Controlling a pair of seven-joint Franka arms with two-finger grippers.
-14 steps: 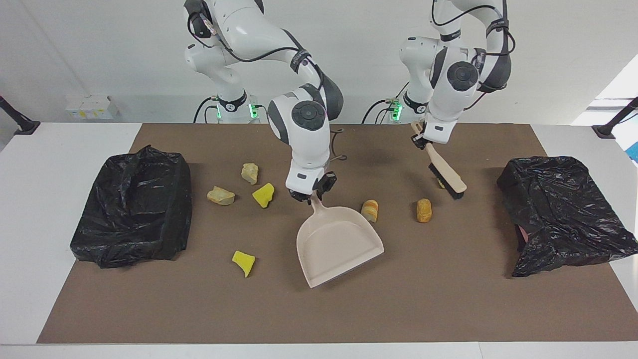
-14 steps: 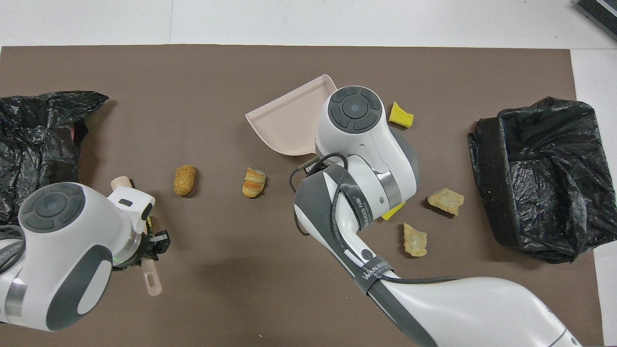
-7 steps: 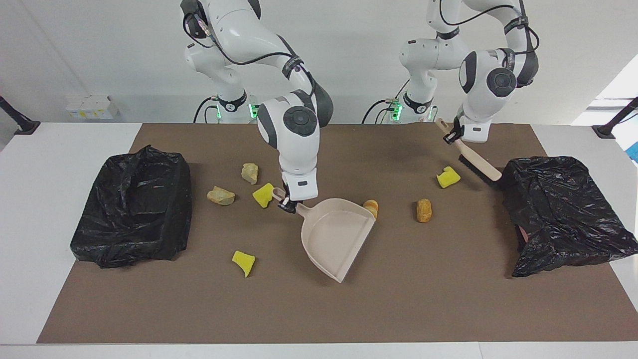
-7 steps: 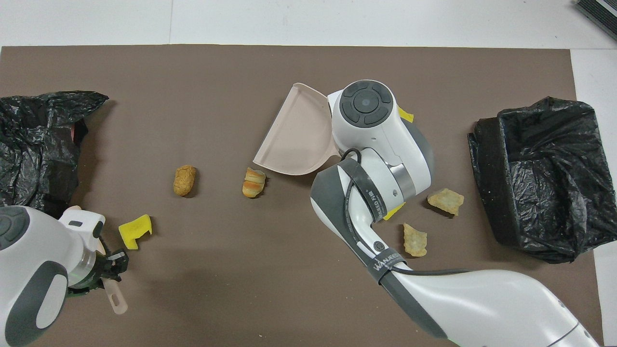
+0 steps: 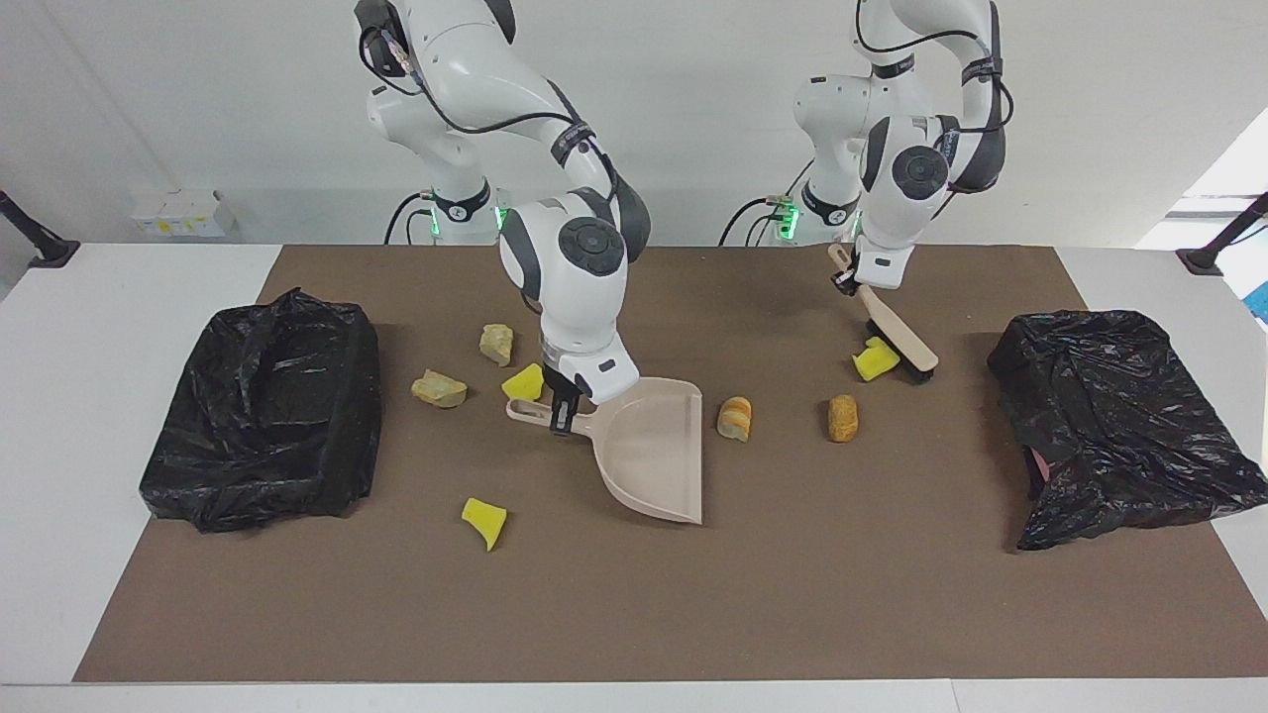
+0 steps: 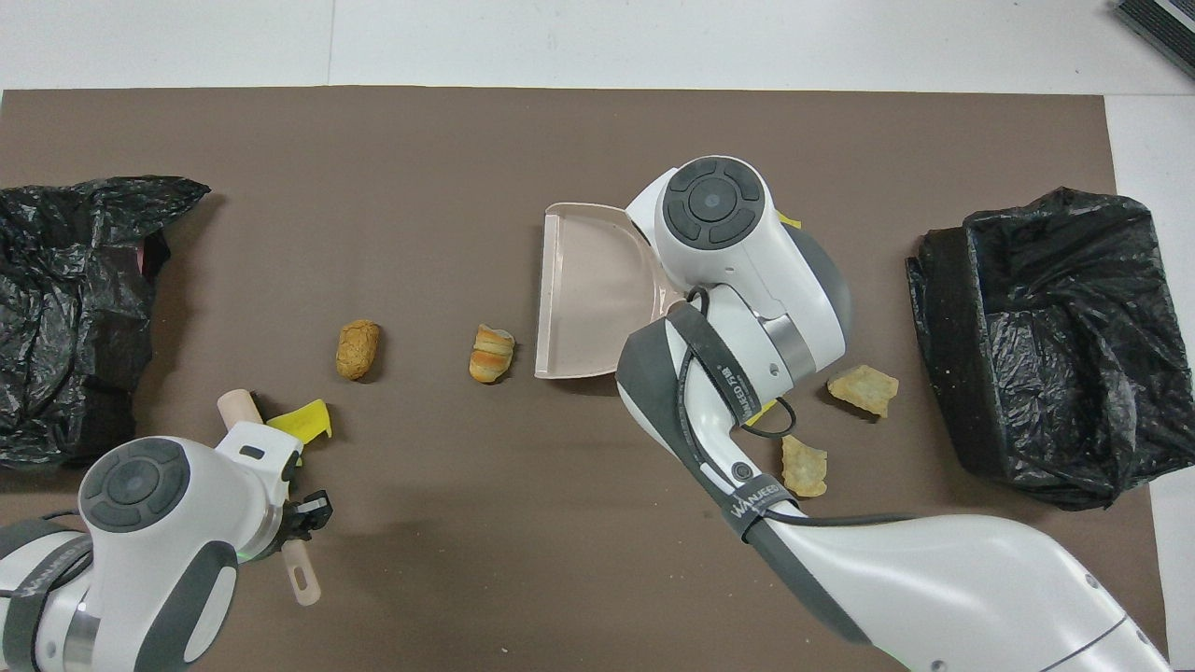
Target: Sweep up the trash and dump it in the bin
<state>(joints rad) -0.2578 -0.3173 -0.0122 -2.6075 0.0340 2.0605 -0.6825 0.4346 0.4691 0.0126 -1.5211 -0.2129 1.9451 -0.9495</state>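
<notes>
I count seven pieces of trash on the brown mat, all loose; none is in the dustpan (image 5: 654, 446) or visibly in a bag, so I judge the job barely begun. My right gripper (image 5: 561, 408) is clamped on the dustpan's handle near the middle of the table, the pan's open mouth turned toward the left arm's end, where a striped roll (image 5: 735, 418) lies just beside it and an orange-brown roll (image 5: 842, 418) a little farther along. My left gripper (image 5: 844, 280) grips the brush (image 5: 897, 337), its bristles touching a yellow sponge chunk (image 5: 872, 360) nearer my edge. Toward the right arm's end lie two beige lumps (image 5: 439, 388), a sponge chunk (image 5: 523, 382) and another (image 5: 484, 521) toward the edge away from me. Black-bagged bins (image 5: 260, 410) sit at both ends. Everything remains to sweep and dump.
</notes>
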